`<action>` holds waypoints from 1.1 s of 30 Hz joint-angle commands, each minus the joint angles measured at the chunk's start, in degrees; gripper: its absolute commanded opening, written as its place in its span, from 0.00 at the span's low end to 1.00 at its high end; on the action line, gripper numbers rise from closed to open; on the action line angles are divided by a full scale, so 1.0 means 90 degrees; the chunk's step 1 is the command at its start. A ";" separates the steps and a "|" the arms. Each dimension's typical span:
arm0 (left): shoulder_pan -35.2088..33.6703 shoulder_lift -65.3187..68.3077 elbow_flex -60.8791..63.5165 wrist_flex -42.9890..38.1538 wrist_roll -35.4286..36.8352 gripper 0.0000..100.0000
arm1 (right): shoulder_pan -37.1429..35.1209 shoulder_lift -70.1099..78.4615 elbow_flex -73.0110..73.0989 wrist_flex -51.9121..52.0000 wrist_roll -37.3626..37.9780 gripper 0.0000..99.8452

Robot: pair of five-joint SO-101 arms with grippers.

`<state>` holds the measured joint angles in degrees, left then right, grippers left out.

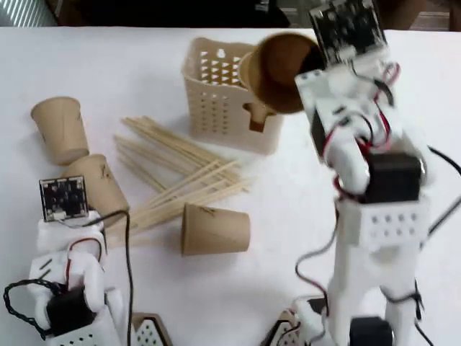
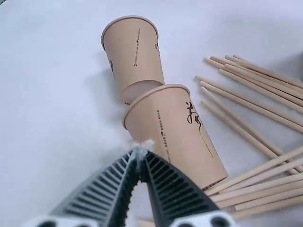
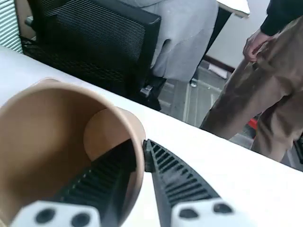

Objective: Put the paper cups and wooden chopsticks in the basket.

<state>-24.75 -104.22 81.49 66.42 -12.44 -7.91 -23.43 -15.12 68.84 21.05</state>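
My right gripper point(image 3: 142, 147) is pinching the wall of a paper cup point(image 1: 284, 72), with one finger inside the mouth and the other outside against the rim. In the high view the cup hangs tilted in the upper middle of the frame, mouth toward the camera, over the right-hand edge of the basket point(image 1: 216, 108). A second tan rim point(image 1: 248, 68) shows just left of it at the basket's top. I cannot tell whether that is a cup already inside.

My left gripper point(image 2: 139, 153) is pressed together and holds nothing. It sits at the lower left of the high view, with its tips just beside the near cup point(image 2: 175, 132), which lies on its side. The far cup point(image 2: 132, 52), also fallen, butts up against it.

A third cup point(image 1: 214, 229) lies on its side in the lower centre. It is close to the ends of the chopsticks point(image 1: 180, 180), which fan across the table point(image 1: 288, 216) left of centre, between the fallen cups and the basket.

I judge the step in hand to be dropping the held cup in. It sits over the rim, not the opening, so the next move calls for carrying it a little left in the frame and then spreading my right fingers. Let go too early and it may catch the wall and fall outside. My left fingers must spread before they can take the near cup. All the chopsticks are still to be gathered.
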 commanded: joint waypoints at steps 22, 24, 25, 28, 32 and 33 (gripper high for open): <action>-0.0063 -0.0034 -0.0020 -0.0117 -0.0010 0.02 | -0.0181 0.2740 -0.1612 0.0161 -0.0928 0.05; -0.0063 -0.0034 -0.0020 -0.0117 -0.0010 0.02 | -0.0190 0.2623 -0.1612 0.0161 -0.1065 0.11; -0.0063 -0.0034 -0.0020 -0.0117 -0.0010 0.02 | -0.0200 0.2584 -0.1612 0.0151 -0.1094 0.15; -0.0063 -0.0034 -0.0020 -0.0117 -0.0010 0.02 | -0.0190 0.2525 -0.1612 -0.0073 -0.1123 0.26; -0.0063 -0.0034 -0.0010 -0.0117 -0.0010 0.02 | -0.0171 0.2476 -0.1612 -0.0396 -0.1114 0.28; -0.0063 -0.0034 -0.0010 -0.0117 -0.0010 0.02 | -0.0171 0.2466 -0.1612 -0.0415 -0.1084 0.28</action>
<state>-24.75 -104.22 81.76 66.42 -12.44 -9.05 2.15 -26.81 67.25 11.47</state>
